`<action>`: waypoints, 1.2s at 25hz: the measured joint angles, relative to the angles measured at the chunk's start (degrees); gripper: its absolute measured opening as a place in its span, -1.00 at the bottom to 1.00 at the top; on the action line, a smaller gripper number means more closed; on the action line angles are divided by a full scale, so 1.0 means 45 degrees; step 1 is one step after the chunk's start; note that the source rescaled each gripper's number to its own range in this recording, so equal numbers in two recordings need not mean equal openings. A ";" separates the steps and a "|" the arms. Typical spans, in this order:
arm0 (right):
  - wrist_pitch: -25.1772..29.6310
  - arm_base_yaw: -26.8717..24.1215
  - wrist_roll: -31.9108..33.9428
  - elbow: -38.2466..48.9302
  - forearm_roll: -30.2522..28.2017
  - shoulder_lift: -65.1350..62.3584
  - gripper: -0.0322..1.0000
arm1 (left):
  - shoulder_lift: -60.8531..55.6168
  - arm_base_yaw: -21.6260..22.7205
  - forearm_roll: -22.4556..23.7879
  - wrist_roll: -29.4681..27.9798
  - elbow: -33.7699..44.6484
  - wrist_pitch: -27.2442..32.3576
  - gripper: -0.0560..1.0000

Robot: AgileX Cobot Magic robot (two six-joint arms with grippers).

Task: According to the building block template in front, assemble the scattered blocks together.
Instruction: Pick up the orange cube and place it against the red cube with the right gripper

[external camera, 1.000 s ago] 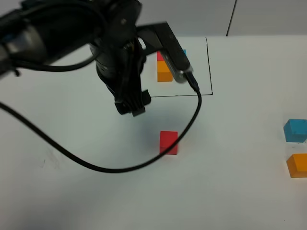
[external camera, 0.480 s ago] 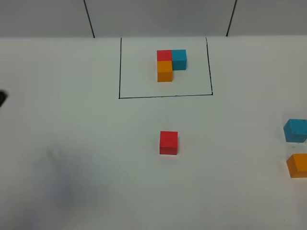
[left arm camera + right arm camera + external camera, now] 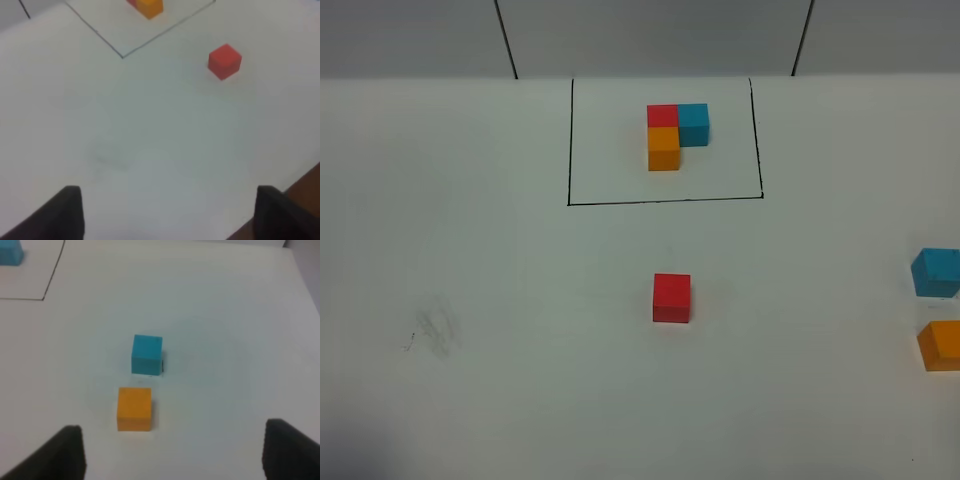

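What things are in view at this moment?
building block template: 1, red, blue and orange cubes joined in an L, far middle, inside the black rectangle
red cube: 1, red, alone in the centre
blue cube: 1, light blue, right edge
orange cube: 1, orange, right edge, nearer than the blue cube
table: 1, white, under everything
left gripper: 1, black, open, empty
right gripper: 1, black, open, empty

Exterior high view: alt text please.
A loose red cube sits on the table below a black-outlined rectangle framing the template, an L of red, blue and orange cubes. Loose blue cube and orange cube sit at the right edge; no arms visible.
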 joint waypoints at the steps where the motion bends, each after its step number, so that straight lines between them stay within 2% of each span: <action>1: 0.0000 0.0000 0.0000 0.0000 0.0000 0.0000 0.18 | -0.0197 0.0399 -0.0248 0.0145 0.0480 0.0000 0.14; 5: 0.0000 0.0000 0.0000 0.0000 0.0000 0.0000 0.18 | -0.1374 0.2272 -0.1080 0.0080 0.2033 -0.0029 0.11; 8: 0.0000 0.0000 0.0000 0.0000 0.0000 0.0000 0.18 | -0.2462 0.3578 -0.1262 -0.0763 0.2864 -0.0490 0.11; 11: 0.0000 0.0000 0.0000 0.0000 0.0000 0.0000 0.18 | -0.3692 0.4767 -0.1195 -0.1554 0.3481 -0.0989 0.11; 16: 0.0000 0.0000 0.0012 0.0000 0.0000 0.0000 0.18 | -0.4309 0.6266 -0.0253 -0.1752 0.4067 -0.1264 0.11; 21: 0.0000 0.0000 0.0004 0.0000 0.0000 0.0000 0.18 | -0.4366 0.6963 -0.0192 -0.1995 0.4543 -0.1571 0.10; 30: 0.0000 0.0000 0.0004 0.0000 0.0000 0.0000 0.18 | -0.4366 0.7058 -0.0159 -0.2068 0.4663 -0.1498 0.10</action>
